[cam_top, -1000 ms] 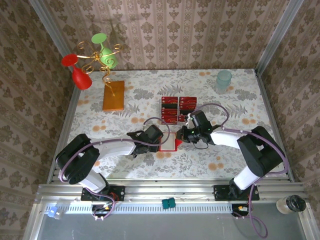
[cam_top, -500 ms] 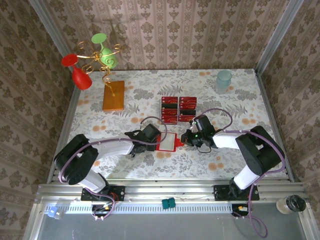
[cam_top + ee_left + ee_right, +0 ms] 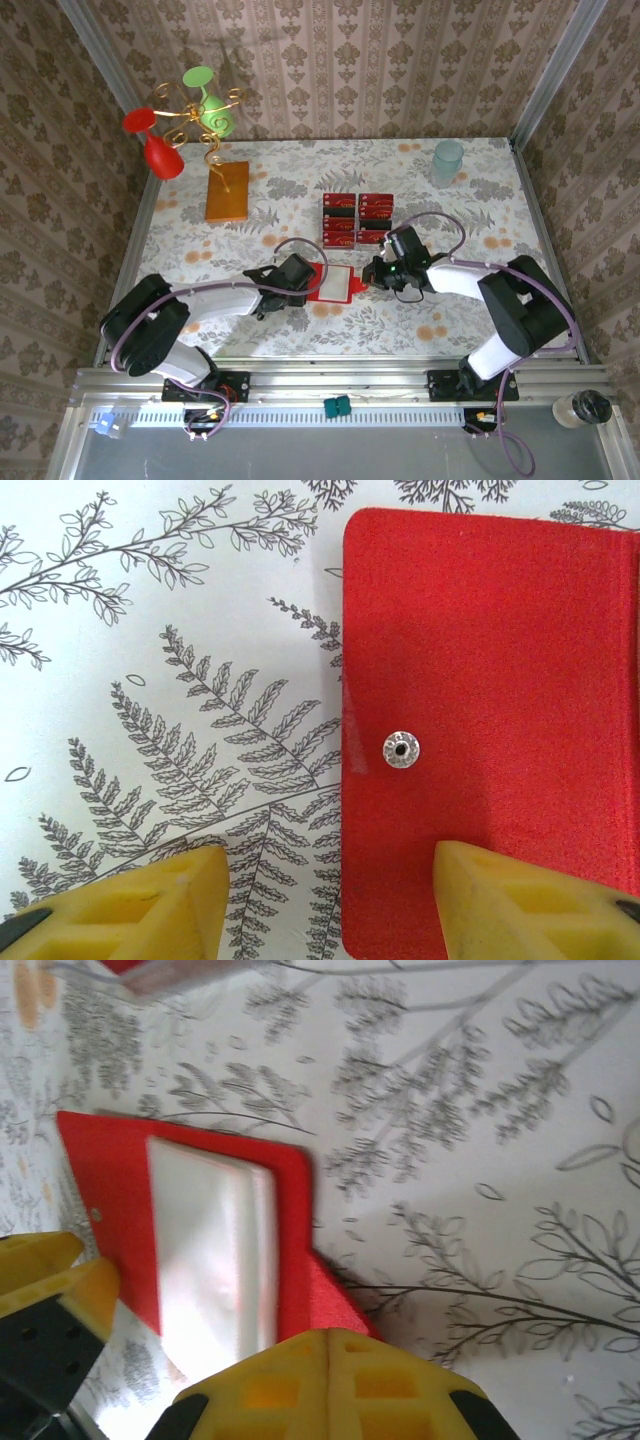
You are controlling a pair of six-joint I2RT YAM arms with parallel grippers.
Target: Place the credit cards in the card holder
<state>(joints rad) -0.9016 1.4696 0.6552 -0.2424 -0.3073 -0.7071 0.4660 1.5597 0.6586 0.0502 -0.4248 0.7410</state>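
Observation:
The red card holder [image 3: 337, 284] lies spread open on the table, its pale clear pocket [image 3: 210, 1250] facing up. My right gripper [image 3: 330, 1355] is shut on the holder's red right flap [image 3: 335, 1295], at the holder's right edge [image 3: 372, 276]. Over the holder's left edge, my left gripper [image 3: 325, 910] is open. One yellow finger [image 3: 530, 905] is over the red cover [image 3: 490, 680] near its metal snap [image 3: 400, 749], the other over the tablecloth. Several red credit cards [image 3: 357, 219] lie in two columns just behind the holder.
An orange-brown slab [image 3: 227, 190] lies at the back left, under a gold stand with a red glass [image 3: 160, 150] and a green glass [image 3: 212, 112]. A pale green cup [image 3: 447, 160] stands at the back right. Patterned walls close in three sides.
The holder's right flap, raised a second ago, has been drawn out to the right by my right gripper and the holder lies flat. The left gripper has shifted slightly left.

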